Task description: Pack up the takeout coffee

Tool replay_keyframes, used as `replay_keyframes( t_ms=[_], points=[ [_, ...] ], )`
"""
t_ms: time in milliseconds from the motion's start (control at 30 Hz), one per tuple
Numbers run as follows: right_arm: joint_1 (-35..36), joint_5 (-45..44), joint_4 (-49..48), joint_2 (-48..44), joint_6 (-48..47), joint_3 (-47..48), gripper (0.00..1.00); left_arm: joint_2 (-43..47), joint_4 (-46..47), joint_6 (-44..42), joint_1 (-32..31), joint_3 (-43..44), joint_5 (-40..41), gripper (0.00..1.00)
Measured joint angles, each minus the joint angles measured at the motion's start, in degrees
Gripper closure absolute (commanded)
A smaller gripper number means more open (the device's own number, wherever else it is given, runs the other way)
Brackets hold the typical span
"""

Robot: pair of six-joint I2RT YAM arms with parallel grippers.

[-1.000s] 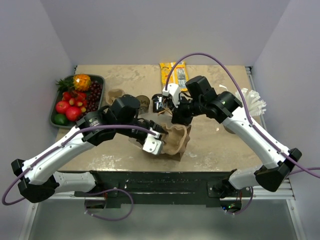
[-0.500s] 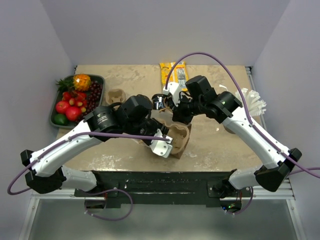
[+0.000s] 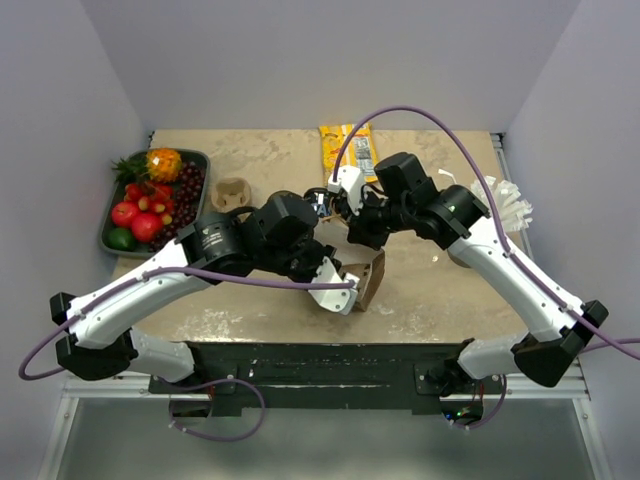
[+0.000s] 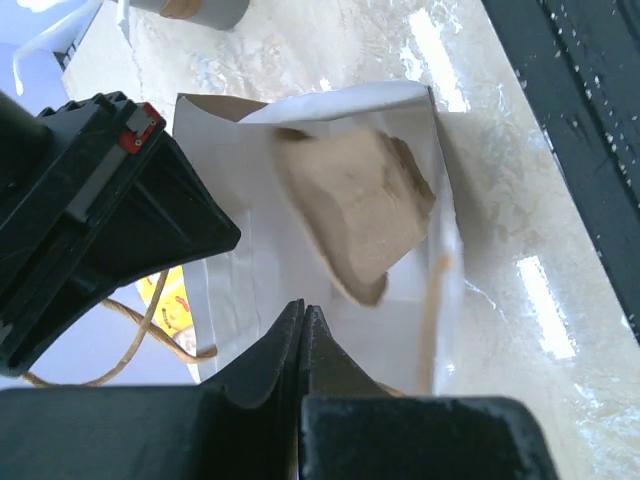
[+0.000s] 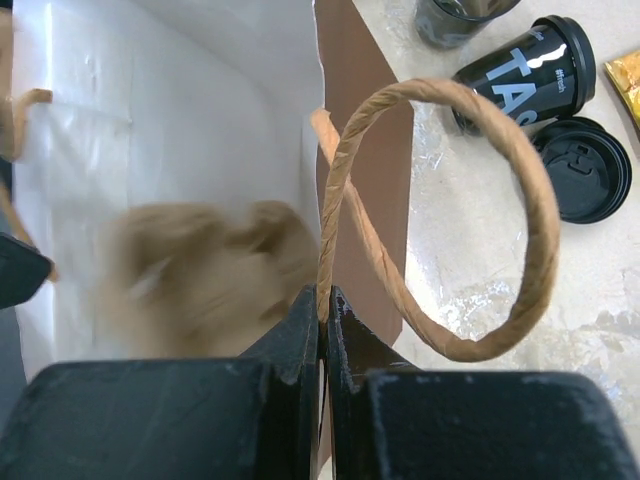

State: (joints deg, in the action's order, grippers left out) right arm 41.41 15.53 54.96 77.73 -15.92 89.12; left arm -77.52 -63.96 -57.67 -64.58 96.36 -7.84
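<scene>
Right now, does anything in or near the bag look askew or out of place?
Yes. The carrier seems to lie tilted inside the bag rather than flat, and it looks blurred. A loose lid lies on the table beside the cup, not on any cup.

I see paper bag point(image 5: 362, 150): matt brown kraft outside, smooth white lining; handle point(image 5: 541, 225) rough twisted paper cord. Blurred tan piece point(image 4: 355, 215) inside bag, probably moulded pulp, matt, fibrous. Black cup point(image 5: 520, 68) and lid point(image 5: 588, 172): slight sheen, plastic-looking. Glossy table point(image 4: 520, 190), marbled stone-look.
</scene>
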Motion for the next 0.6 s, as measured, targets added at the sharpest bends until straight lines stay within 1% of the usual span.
replay_keyframes(
  t_ms=[67, 100, 167, 200, 233, 267, 300, 400, 500, 600],
  points=[
    [0.0, -0.04, 0.02, -0.15, -0.02, 0.0, 1.0, 0.98, 0.9, 1.22, -0.02, -0.42, -0.48, 0.94],
    [0.0, -0.04, -0.02, -0.2, -0.02, 0.0, 1.0, 1.6, 1.57, 1.64, -0.02, -1.05, -0.81, 0.94],
    [0.0, -0.02, -0.09, -0.2, -0.02, -0.33, 1.0, 3.93, 4.17, 4.22, 0.0, -4.17, -1.68, 0.86],
    [0.0, -0.02, -0.13, -0.24, -0.02, -0.59, 1.0, 4.96, 5.05, 5.44, 0.0, -5.75, -2.32, 0.79],
    [0.0, 0.0, -0.15, -0.26, 0.0, -0.79, 1.0, 5.79, 5.66, 6.91, 0.13, -7.15, -3.23, 0.68],
    [0.0, 0.0, -0.31, -0.33, 0.0, -1.05, 1.0, 6.27, 6.14, 8.48, 0.5, -8.15, -4.44, 0.64],
    [0.0, 0.0, -0.55, -0.48, -0.02, -1.22, 1.0, 6.45, 6.67, 10.05, 1.03, -8.9, -5.86, 0.56],
    [0.0, -0.02, -0.26, -1.31, -0.31, -1.46, 1.0, 6.62, 8.92, 14.38, 3.98, -10.99, -9.25, 0.5],
    [0.0, -0.02, -0.07, -2.95, -0.83, -2.67, 1.0, 7.1, 10.32, 17.46, 6.05, -12.46, -10.23, 0.48],
    [0.0, 0.04, 0.17, -5.05, -0.92, -4.39, 1.0, 7.3, 11.58, 19.61, 7.8, -12.09, -13.73, 0.48]
  ],
)
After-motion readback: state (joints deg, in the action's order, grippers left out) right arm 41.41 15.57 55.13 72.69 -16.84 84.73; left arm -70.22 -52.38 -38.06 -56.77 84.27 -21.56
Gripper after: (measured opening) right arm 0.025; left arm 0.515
